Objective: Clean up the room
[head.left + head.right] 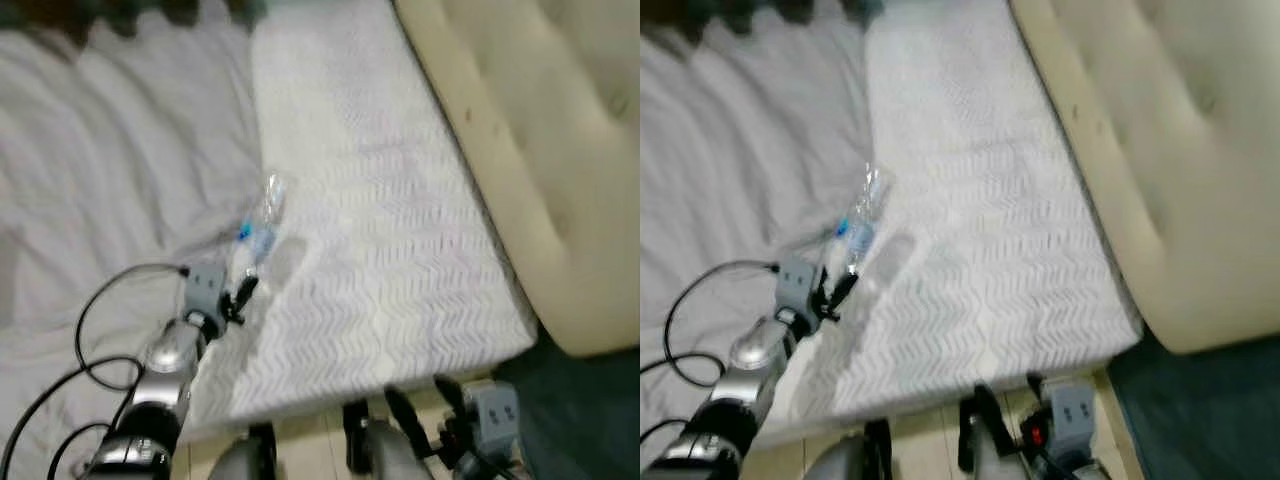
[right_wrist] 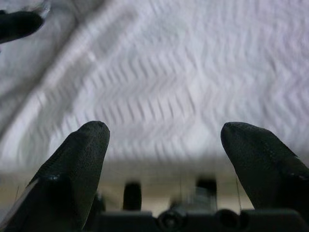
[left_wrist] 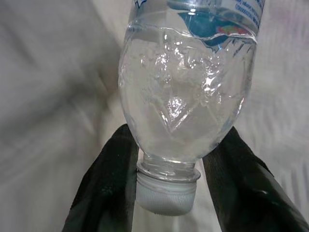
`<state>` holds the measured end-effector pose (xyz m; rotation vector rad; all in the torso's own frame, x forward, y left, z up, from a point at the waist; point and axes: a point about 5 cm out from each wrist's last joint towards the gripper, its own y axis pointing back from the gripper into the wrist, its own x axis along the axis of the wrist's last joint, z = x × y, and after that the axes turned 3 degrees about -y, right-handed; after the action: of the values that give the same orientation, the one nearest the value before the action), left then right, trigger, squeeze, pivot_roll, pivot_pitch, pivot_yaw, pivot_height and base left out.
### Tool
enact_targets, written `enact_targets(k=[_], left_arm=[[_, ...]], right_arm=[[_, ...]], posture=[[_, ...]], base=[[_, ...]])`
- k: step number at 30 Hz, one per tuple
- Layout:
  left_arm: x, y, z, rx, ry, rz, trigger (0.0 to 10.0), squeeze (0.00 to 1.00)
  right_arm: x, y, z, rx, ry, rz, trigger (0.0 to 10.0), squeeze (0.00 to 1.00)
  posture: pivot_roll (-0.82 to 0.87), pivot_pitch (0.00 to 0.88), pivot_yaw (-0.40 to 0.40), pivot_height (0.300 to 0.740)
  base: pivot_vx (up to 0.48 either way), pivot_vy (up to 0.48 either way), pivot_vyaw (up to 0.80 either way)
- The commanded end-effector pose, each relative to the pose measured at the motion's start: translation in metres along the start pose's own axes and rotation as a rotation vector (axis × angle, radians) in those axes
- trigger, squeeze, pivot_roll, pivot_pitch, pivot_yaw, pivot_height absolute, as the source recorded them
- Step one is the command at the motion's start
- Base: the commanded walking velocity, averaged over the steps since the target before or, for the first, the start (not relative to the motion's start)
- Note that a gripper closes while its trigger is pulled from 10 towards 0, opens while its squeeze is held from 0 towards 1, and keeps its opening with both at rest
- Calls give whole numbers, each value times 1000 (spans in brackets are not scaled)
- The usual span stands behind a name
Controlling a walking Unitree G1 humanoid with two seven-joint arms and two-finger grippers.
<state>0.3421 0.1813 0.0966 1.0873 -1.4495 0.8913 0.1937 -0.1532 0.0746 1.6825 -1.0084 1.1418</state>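
Where the head views blur, this still reads: left end effector (image 1: 243,292) is out over the bed (image 1: 400,250), at the seam between the rumpled grey sheet (image 1: 110,170) and the white chevron-pattern mattress cover. Clear plastic bottle (image 1: 262,222) with a blue label is held slanted above the bed in the fingertips, cap end toward the end effector. Black cable (image 1: 95,300) loops off the left arm. Cream tufted headboard (image 1: 560,150) runs along the bed's right side, dark teal floor (image 1: 580,400) below it.

Right eye view: same layout. Right end effector (image 1: 1005,405) is low by the near edge of the bed, off the bottle, nothing between its fingers.

Left wrist view: bottle (image 3: 186,82) sits neck-first between the two black fingers (image 3: 108,183), white cap (image 3: 166,193) pointing back at the camera. Both fingers sit against the bottle's shoulder just above the neck, closed in on it. Body is crumpled, clear, blue label at the far end.

Right wrist view: right fingers (image 2: 72,164) spread wide, holding nothing, aimed at the chevron cover and the bed's edge. Tip of the left end effector shows dark at the far corner.
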Motion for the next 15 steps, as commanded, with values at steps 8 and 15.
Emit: enact_targets(k=[8, 15], left_arm=[[25, 40, 7, 89, -27, 196, 0, 0], [0, 96, 33, 257, 25, 66, 9412, 0]], right_arm=[[26, -47, 29, -94, 33, 146, 10000, 0], [31, -42, 52, -234, 78, 225, 10000, 0]], posture=[[115, 0, -48, 740], [137, 0, -88, 740]], base=[[0, 0, 0], [0, 0, 0]])
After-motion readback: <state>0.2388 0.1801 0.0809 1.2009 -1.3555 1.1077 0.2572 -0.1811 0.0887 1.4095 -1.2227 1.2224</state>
